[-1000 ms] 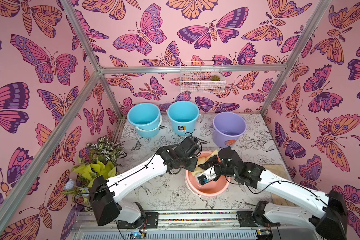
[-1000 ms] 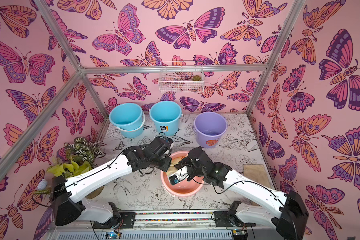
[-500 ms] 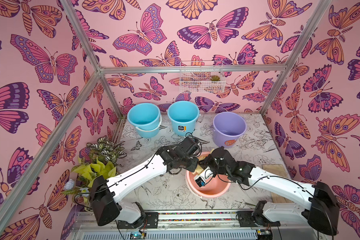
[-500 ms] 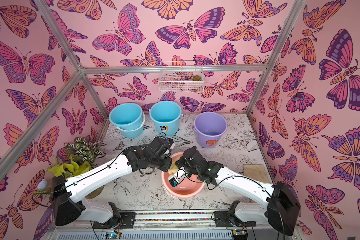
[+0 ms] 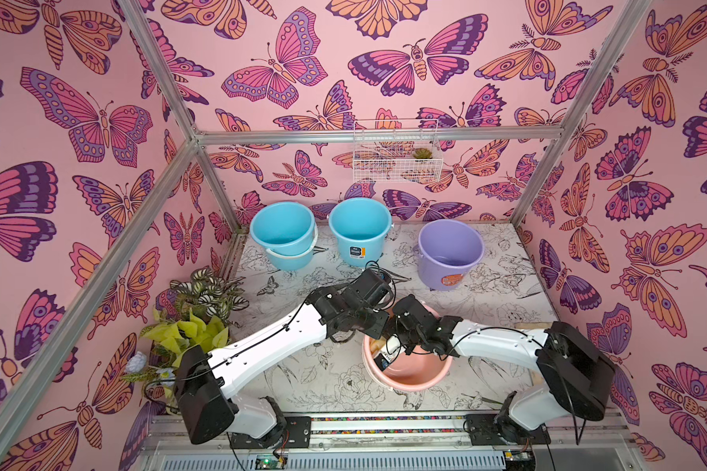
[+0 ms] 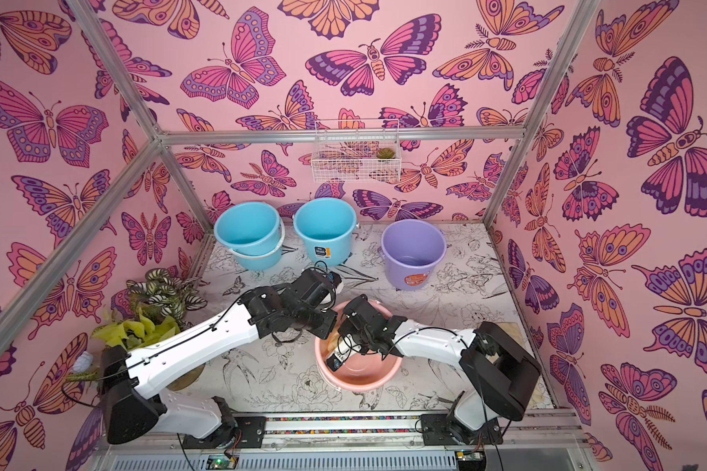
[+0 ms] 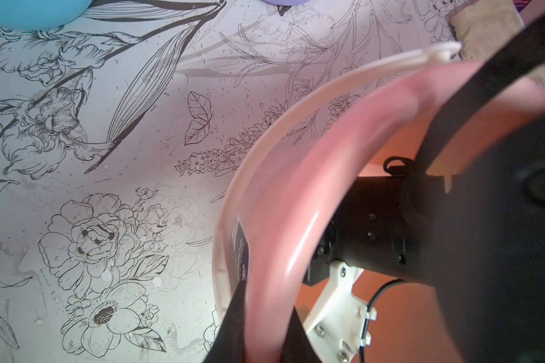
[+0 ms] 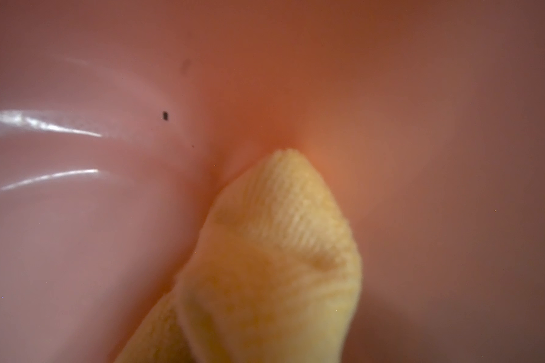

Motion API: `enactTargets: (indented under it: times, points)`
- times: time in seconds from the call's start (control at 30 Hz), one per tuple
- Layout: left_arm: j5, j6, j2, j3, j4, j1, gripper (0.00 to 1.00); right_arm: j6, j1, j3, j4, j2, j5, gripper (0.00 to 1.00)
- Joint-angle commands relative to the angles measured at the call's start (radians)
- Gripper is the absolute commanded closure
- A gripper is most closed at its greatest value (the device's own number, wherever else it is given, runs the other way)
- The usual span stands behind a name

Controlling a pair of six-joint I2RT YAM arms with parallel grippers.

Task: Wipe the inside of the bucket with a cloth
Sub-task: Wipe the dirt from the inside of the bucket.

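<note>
Cloth sits pinched between closed right fingers.

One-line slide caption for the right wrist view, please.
Close-up: pale-yellow cloth against the glossy inner wall of the pink bucket, near a small dark speck.

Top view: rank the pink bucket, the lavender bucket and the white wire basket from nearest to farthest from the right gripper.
1. The pink bucket, front centre: the right gripper, shut on the cloth, is inside it.
2. The lavender bucket, upright at the back right.
3. The white wire basket, hung on the back wall.
</note>
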Motion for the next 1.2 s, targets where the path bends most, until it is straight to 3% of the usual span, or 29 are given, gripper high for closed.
enactTargets:
  times: [0.0,0.37,0.6,0.8,1.17]
  points:
    - [0.042,0.001,-0.019,-0.006,0.064,-0.019,1.00,0.074,0.008,-0.002,0.029,0.018,-0.021,1.00]
    - [-0.001,-0.019,0.002,-0.002,0.060,-0.019,1.00,-0.004,0.009,0.117,-0.373,-0.366,0.079,1.00]
    - [0.000,-0.017,-0.003,-0.002,0.060,-0.019,1.00,-0.073,0.011,0.183,-0.584,-0.486,0.176,1.00]
    - [0.007,-0.011,0.002,0.004,0.060,-0.019,1.00,-0.105,0.012,0.179,-0.614,-0.411,0.228,1.00]
    - [0.006,-0.014,-0.020,-0.004,0.059,-0.019,1.00,-0.049,0.011,0.099,-0.401,-0.152,0.159,1.00]
